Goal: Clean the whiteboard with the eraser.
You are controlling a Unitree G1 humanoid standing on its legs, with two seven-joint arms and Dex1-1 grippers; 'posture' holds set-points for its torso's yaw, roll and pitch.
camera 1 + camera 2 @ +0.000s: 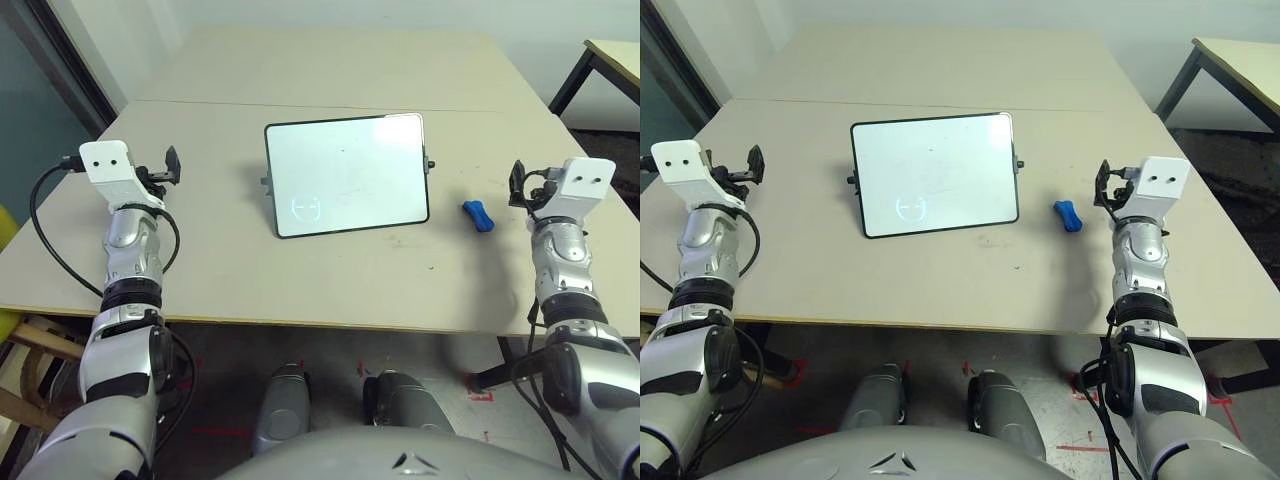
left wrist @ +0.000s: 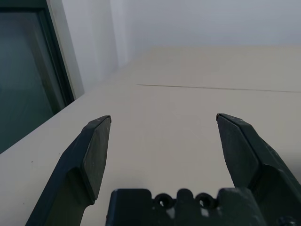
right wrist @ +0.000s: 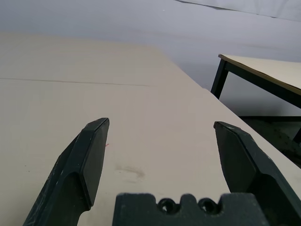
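Note:
The whiteboard (image 1: 347, 174) stands propped at a tilt in the middle of the table, black-framed, with a faint round mark low on its left side. A small blue eraser (image 1: 478, 215) lies on the table to the board's right. My right gripper (image 1: 518, 183) hovers just right of the eraser, a short gap away, and is open with nothing between its fingers (image 3: 89, 160). Far to the board's left, my left gripper (image 1: 172, 165) is also open and empty, its fingers (image 2: 91, 155) spread wide over bare table.
The beige table (image 1: 330, 280) has a seam running across behind the board. A second table (image 1: 610, 60) with black legs stands at the far right. A dark window frame (image 2: 28, 70) lies beyond the left edge.

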